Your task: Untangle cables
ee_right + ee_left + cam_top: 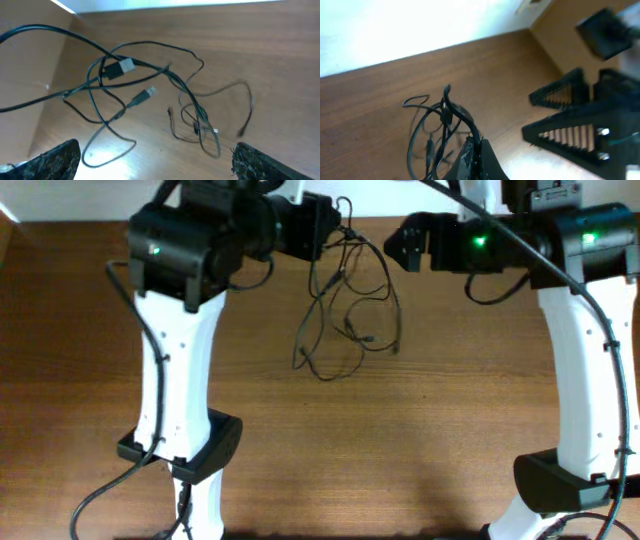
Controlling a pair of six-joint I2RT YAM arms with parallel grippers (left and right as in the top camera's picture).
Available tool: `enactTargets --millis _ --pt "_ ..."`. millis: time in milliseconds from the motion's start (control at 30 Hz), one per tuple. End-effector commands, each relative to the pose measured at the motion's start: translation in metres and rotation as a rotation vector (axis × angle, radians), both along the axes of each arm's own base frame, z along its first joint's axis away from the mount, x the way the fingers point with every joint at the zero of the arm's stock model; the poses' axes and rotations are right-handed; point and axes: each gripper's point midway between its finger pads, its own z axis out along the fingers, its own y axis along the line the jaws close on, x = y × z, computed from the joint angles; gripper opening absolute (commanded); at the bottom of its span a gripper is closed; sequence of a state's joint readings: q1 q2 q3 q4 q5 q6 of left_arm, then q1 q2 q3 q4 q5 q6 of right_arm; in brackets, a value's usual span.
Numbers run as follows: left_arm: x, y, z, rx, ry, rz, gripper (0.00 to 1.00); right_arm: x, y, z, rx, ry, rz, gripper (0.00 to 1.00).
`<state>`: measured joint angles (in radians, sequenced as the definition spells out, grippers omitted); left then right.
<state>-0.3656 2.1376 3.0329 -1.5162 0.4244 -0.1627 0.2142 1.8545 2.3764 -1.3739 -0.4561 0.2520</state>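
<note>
Table (450,400) first: brown wood, and the cables (345,310) hang from my left gripper over its far part, about midway across. They are thin black strands in one loose snarl, loops crossing loops and trailing back toward the table's middle.

My left gripper (325,225) is at the far side of the table and pinched tight on the top of that snarl, with a strand running straight out from between the closed tips. My right gripper (400,242) hangs over the same far strip of table, spread wide and holding nothing.

I read this as the early pull-apart step. One end is anchored and nothing is separated yet. The next move calls for my right gripper to move to a single strand or plug clear of the crossings, close, then draw away along the table while the left holds firm. Grabbing two strands at once would only tighten the knot.

The overhead view gives me the layout but melts the wires into scribble. My left wrist view alone proves the pinch. My right wrist view alone picks out targets: a USB plug (147,92) hanging above the table, a silver-tipped connector (120,66) riding up among the crossed strands, and a tiny plug (207,130) in the tighter curl beyond. I can't tell which strand each belongs to.
</note>
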Motion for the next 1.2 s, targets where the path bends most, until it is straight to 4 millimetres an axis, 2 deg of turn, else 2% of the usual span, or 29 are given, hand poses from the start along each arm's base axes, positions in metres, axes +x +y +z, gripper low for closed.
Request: enactTargets --millis 0,67,133,233,267,333,367,400,433,467,500,567,633,733,800,833,867,933,1000,1067,1167 --pt "-0.005 0.002 0.02 -0.091 0.007 0.034 0.0 0.012 0.031 0.0 0.088 0.027 -0.024 0.95" --pt "-0.004 0.001 0.022 -0.125 0.032 0.061 0.0 0.03 0.062 -0.004 0.163 0.041 -0.05 0.93" --pt "-0.002 0.001 0.025 -0.146 0.036 0.073 0.0 0.041 0.077 -0.01 0.205 0.068 -0.073 0.92" --pt "0.0 -0.003 0.034 -0.191 0.026 0.063 0.0 0.062 0.09 -0.044 0.234 0.166 -0.132 0.91" --pt "-0.001 -0.003 0.038 -0.203 0.019 0.054 0.0 0.066 0.09 -0.054 0.228 0.189 -0.142 0.87" --pt "0.005 0.017 0.047 -0.236 0.01 0.093 0.0 0.074 0.082 -0.079 0.205 0.251 -0.175 0.82" --pt "0.007 0.024 0.049 -0.242 0.006 0.113 0.0 0.075 0.078 -0.082 0.201 0.262 -0.185 0.81" --pt "0.012 0.042 0.057 -0.261 -0.008 0.159 0.0 0.079 0.064 -0.096 0.173 0.296 -0.226 0.79" --pt "0.015 0.061 0.071 -0.293 -0.043 0.186 0.0 0.08 0.051 -0.106 0.133 0.313 -0.265 0.77" --pt "0.014 0.07 0.083 -0.316 -0.078 0.181 0.0 0.08 0.042 -0.114 0.105 0.326 -0.293 0.75" --pt "0.013 0.092 0.099 -0.36 -0.107 0.218 0.0 0.079 0.028 -0.126 0.052 0.344 -0.322 0.74" --pt "0.005 0.119 0.117 -0.394 -0.148 0.26 0.0 0.077 0.013 -0.145 -0.046 0.331 -0.292 0.74" --pt "-0.003 0.14 0.129 -0.396 -0.187 0.301 0.0 0.07 -0.016 -0.169 -0.183 0.365 -0.331 0.74" --pt "-0.01 0.176 0.14 -0.39 -0.236 0.388 0.0 0.055 -0.034 -0.189 -0.264 0.425 -0.295 0.74" --pt "-0.011 0.191 0.142 -0.389 -0.246 0.418 0.0 0.05 -0.041 -0.198 -0.286 0.451 -0.29 0.74" --pt "-0.014 0.189 0.142 -0.396 -0.241 0.397 0.0 0.05 -0.04 -0.199 -0.28 0.455 -0.282 0.73" --pt "-0.016 0.184 0.143 -0.404 -0.233 0.368 0.0 0.051 -0.021 -0.193 -0.215 0.424 -0.162 0.73" --pt "-0.02 0.174 0.139 -0.412 -0.204 0.331 0.0 0.045 0.035 -0.164 0.022 0.317 0.165 0.75" --pt "-0.024 0.159 0.134 -0.418 -0.168 0.291 0.0 0.04 0.063 -0.141 0.142 0.254 0.29 0.79" --pt "-0.03 0.141 0.131 -0.425 -0.137 0.234 0.0 0.043 0.08 -0.118 0.144 0.159 0.329 0.86" --pt "-0.041 0.126 0.13 -0.446 -0.103 0.148 0.0 0.05 0.082 -0.083 0.15 0.054 0.33 0.89"
